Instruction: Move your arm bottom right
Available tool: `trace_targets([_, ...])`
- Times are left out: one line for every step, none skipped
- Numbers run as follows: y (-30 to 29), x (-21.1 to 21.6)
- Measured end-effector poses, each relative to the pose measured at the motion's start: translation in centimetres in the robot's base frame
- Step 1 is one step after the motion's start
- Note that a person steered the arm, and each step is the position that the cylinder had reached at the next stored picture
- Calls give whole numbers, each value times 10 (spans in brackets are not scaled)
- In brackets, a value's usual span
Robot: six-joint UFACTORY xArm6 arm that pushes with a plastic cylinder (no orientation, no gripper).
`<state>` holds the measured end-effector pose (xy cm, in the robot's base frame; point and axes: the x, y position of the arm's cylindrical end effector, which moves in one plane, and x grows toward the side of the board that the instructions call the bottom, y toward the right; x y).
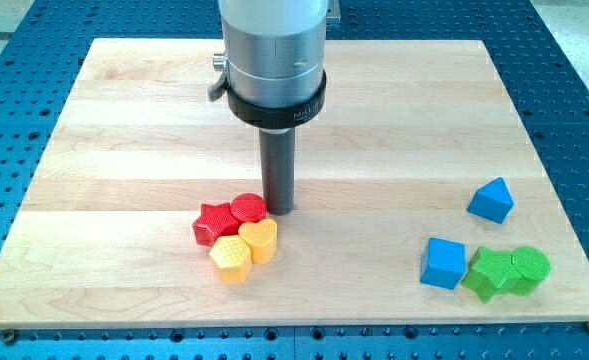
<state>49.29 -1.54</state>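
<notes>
My tip (pixel 279 208) touching red cylinder (pixel 248 208) – its right side; no fingers, nothing gripped.

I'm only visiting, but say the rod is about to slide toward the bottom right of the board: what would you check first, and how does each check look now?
1. My tip shows and rests on the wooden board: ok.
2. Tip free of the near cluster: cannot tell; it stands right beside the red cylinder, perhaps touching.
3. Red star, yellow heart and yellow hexagon lie toward the view's left and bottom of the tip, off a rightward path: ok.
4. Bottom-right corner free: not ok; blue cube, blue triangle, green star and green cylinder sit there.
5. Bare board before that group: ok.
</notes>
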Motion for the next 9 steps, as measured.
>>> trace_targets([8, -21])
trace_targets([11, -39])
trace_targets([8, -40])
trace_targets([8, -46])
trace_targets([13, -69])
trace_targets([80, -103])
trace_targets([188, -116])
trace_targets([263, -102])
trace_targets([315, -66])
